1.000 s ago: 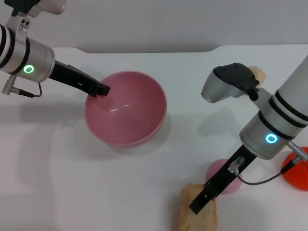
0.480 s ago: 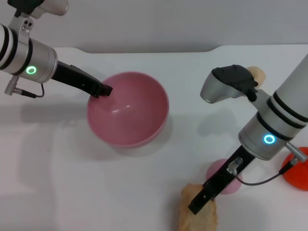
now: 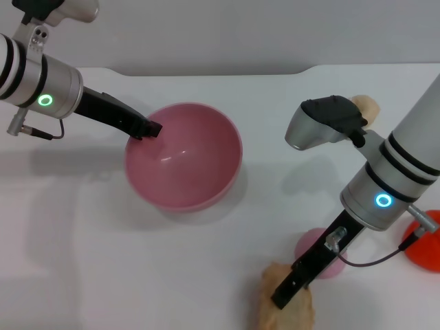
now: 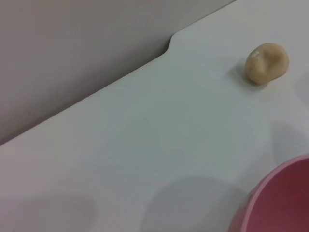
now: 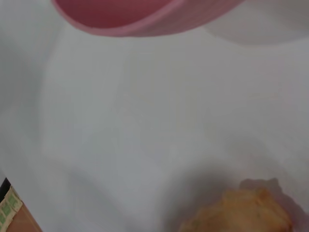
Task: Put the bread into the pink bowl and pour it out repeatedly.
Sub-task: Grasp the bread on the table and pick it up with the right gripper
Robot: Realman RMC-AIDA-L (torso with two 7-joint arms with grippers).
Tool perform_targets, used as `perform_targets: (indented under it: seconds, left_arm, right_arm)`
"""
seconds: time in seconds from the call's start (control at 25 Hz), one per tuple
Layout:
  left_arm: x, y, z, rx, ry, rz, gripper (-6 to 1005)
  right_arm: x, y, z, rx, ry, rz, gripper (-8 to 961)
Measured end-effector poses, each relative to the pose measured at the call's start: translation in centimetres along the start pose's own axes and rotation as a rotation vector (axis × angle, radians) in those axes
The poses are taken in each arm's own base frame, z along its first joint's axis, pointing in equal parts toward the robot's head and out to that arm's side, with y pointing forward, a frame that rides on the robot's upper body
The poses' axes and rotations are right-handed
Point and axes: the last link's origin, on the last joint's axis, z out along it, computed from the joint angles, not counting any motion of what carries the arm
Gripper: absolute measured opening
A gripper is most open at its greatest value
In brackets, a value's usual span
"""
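Observation:
The pink bowl (image 3: 184,157) stands left of the table's middle, and its rim also shows in the left wrist view (image 4: 285,198) and the right wrist view (image 5: 145,17). My left gripper (image 3: 147,128) is shut on the bowl's left rim. The bowl is empty. The bread (image 3: 289,309) lies at the table's front edge, partly cut off by the picture's bottom, and appears again in the right wrist view (image 5: 241,212). My right gripper (image 3: 282,297) comes down on the bread's top and is closing on it.
A small pink dome (image 3: 322,253) sits just behind the bread, under the right arm. A beige knotted lump (image 3: 366,104) (image 4: 266,63) lies at the back right. An orange object (image 3: 423,242) sits at the right edge. The table's notched back edge (image 4: 171,41) runs behind the bowl.
The left gripper and the bowl shifted a little to the right. The right gripper moved slightly down toward the bread.

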Motion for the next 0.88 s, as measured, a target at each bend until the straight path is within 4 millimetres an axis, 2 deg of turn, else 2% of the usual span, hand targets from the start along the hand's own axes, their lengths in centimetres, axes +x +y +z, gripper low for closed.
perform_targets:
  seconds: [0.6, 0.84, 0.88]
  left_arm:
    - [-0.30, -0.02, 0.03, -0.003, -0.005, -0.001, 44]
    - [-0.42, -0.04, -0.01, -0.003, -0.005, -0.002, 44]
    - [-0.42, -0.03, -0.01, -0.003, -0.006, -0.002, 44]
  right_arm:
    - [-0.10, 0.05, -0.05, 0.007, -0.006, -0.013, 521]
    - [-0.15, 0.01, -0.04, 0.013, -0.008, -0.015, 279]
    - [-0.18, 0.02, -0.05, 0.014, -0.008, -0.015, 182]
